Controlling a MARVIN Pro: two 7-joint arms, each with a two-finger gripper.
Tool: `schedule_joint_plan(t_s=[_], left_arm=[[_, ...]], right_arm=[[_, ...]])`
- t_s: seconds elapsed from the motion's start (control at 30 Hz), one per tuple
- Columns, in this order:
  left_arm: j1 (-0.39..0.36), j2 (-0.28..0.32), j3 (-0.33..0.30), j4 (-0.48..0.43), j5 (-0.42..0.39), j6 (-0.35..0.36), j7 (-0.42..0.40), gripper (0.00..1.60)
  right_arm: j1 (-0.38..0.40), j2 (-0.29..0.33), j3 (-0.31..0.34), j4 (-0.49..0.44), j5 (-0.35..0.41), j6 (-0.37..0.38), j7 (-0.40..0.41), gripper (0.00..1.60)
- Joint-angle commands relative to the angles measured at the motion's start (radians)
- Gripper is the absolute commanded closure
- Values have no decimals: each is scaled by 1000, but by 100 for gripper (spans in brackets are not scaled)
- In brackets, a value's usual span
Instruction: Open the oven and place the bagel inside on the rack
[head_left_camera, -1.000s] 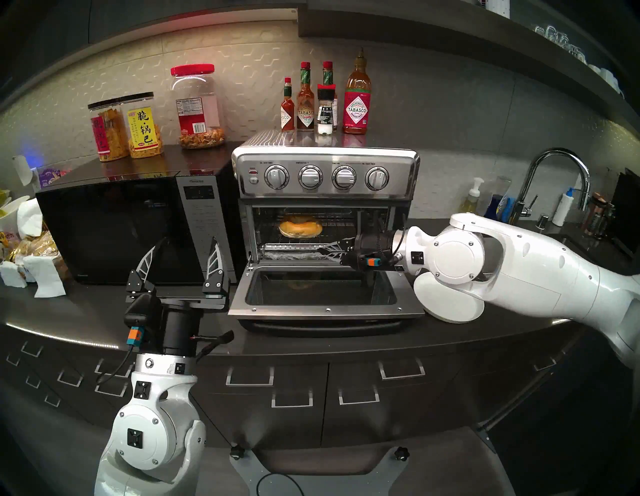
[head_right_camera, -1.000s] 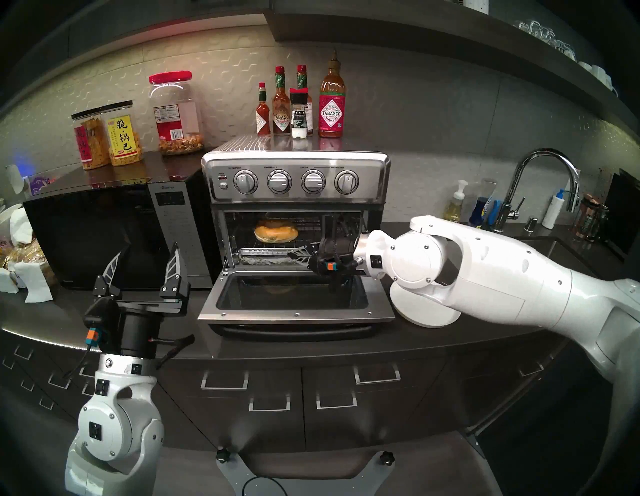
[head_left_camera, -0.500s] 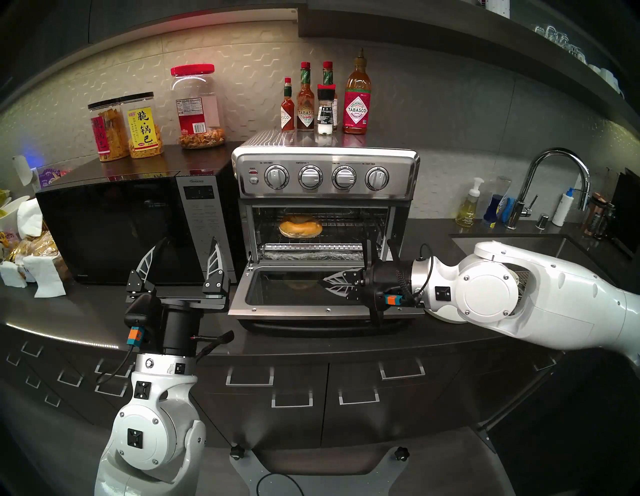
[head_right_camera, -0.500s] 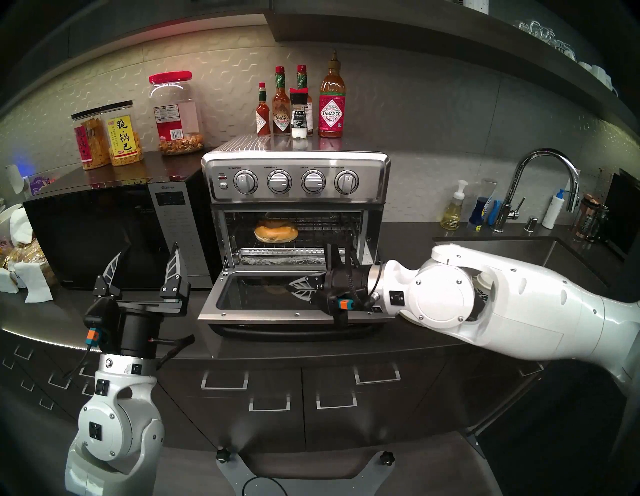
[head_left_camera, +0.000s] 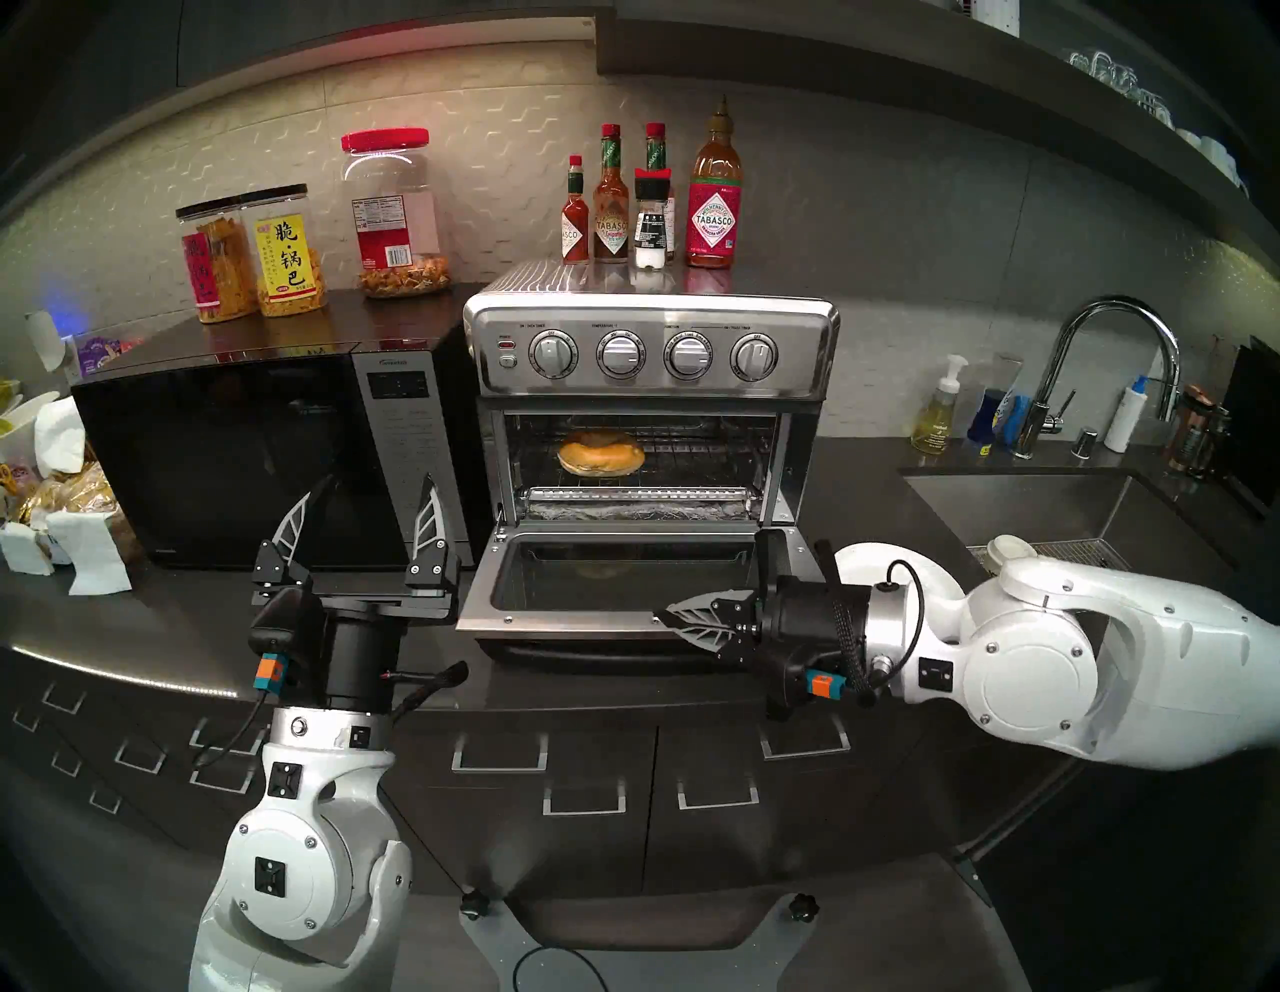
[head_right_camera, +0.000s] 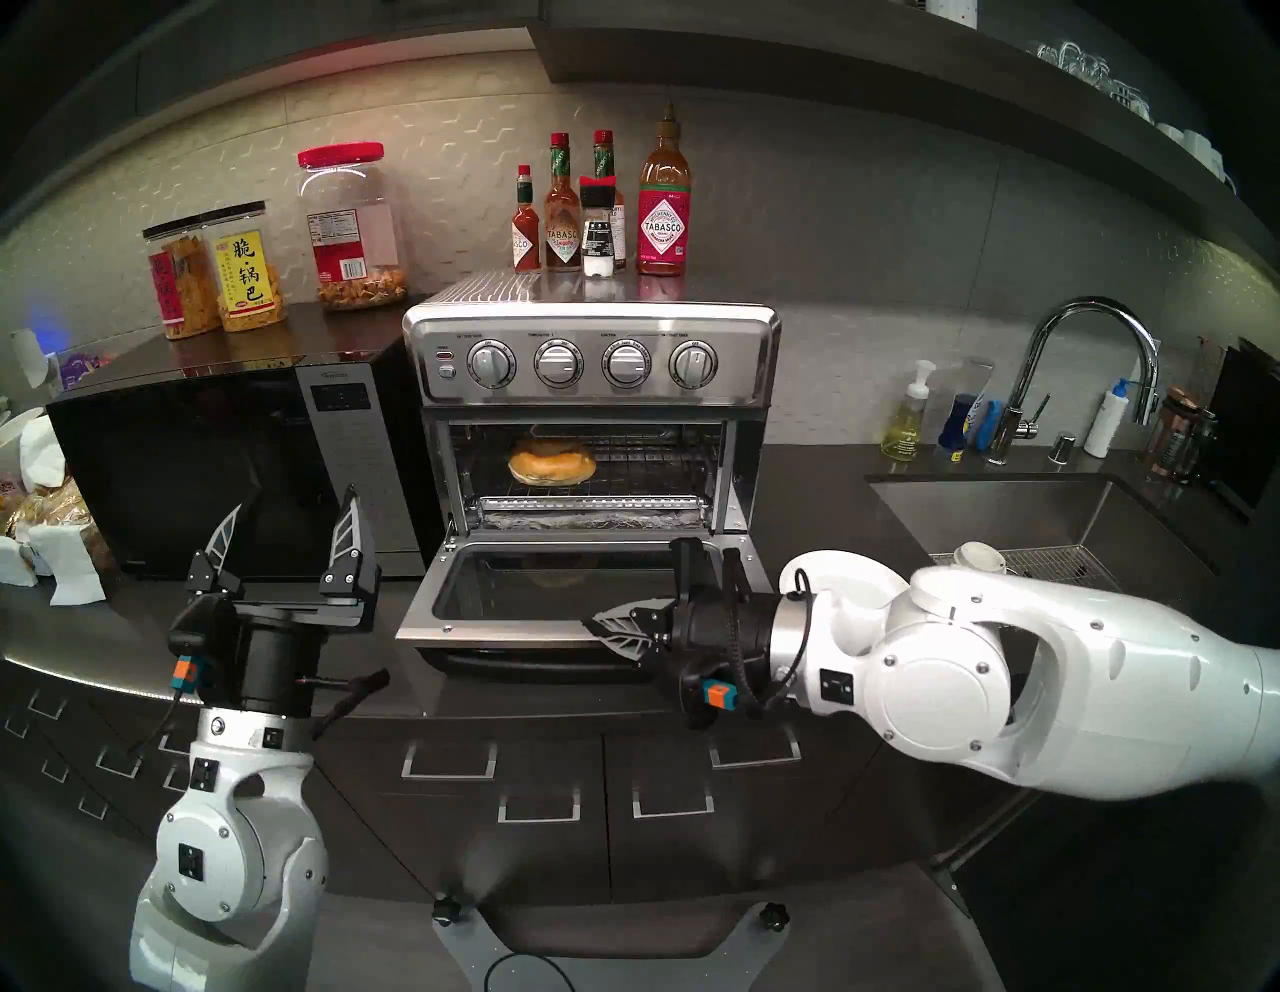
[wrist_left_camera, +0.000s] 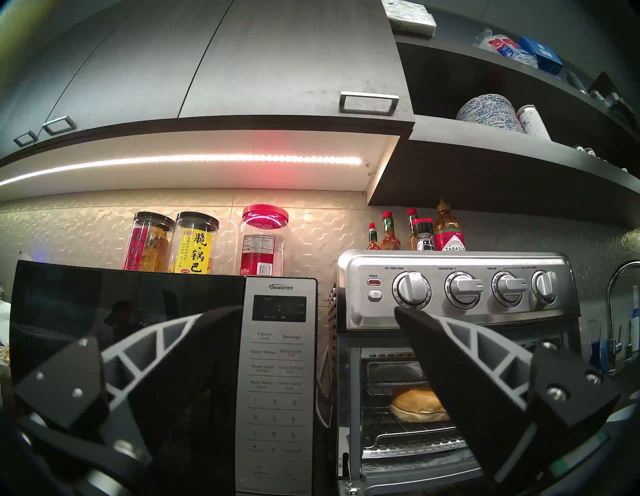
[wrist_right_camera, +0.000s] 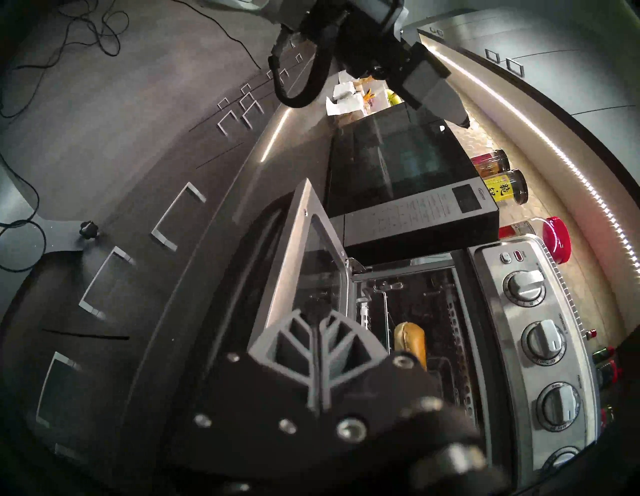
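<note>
The right gripper (head_left_camera: 668, 616), jaws pressed together and empty, is now outside the oven (head_left_camera: 651, 360), level with the front edge of the lowered door (head_left_camera: 478, 609), whereas a second ago its tips reached into the cavity near the ridged strip (head_left_camera: 637, 494). The right arm (head_left_camera: 1039, 658) sits lower and nearer the camera, so the sink (head_left_camera: 1025, 499) is uncovered and the upper part of the white plate (head_left_camera: 880, 561) shows behind the wrist.

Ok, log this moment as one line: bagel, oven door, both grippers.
bagel: on rack in oven | door: down | right gripper: shut, empty, over door edge | left gripper: open, empty
</note>
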Motion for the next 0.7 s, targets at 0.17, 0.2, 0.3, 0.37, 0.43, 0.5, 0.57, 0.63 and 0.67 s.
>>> schedule_joint_plan(t_s=[0.17,0.2,0.3,0.37,0.43,0.5,0.57,0.63,0.67], left_arm=[[2,1,0,-24,1,-2,-1,0],[2,1,0,-24,1,-2,-1,0],[2,1,0,-24,1,-1,-1,0],[2,1,0,-25,1,-1,-1,0],[2,1,0,-25,1,-1,-1,0],[2,1,0,-25,1,-1,-1,0],[2,1,0,-25,1,-1,-1,0],[2,1,0,-24,1,-2,-1,0],[2,1,0,-24,1,-2,-1,0]], right_arm=[[-112,79,-71,-59,-131,52,-183,160],[-120,80,-84,-60,-141,50,-205,160],[-141,75,-111,-56,-171,54,-246,160],[-154,62,-133,-45,-186,58,-273,160],[-166,28,-154,-31,-210,81,-294,160],[-167,13,-158,-23,-211,89,-297,160],[-170,-23,-166,-4,-216,106,-300,160],[-173,-55,-169,18,-214,115,-294,160],[-175,-75,-172,29,-216,123,-295,160]])
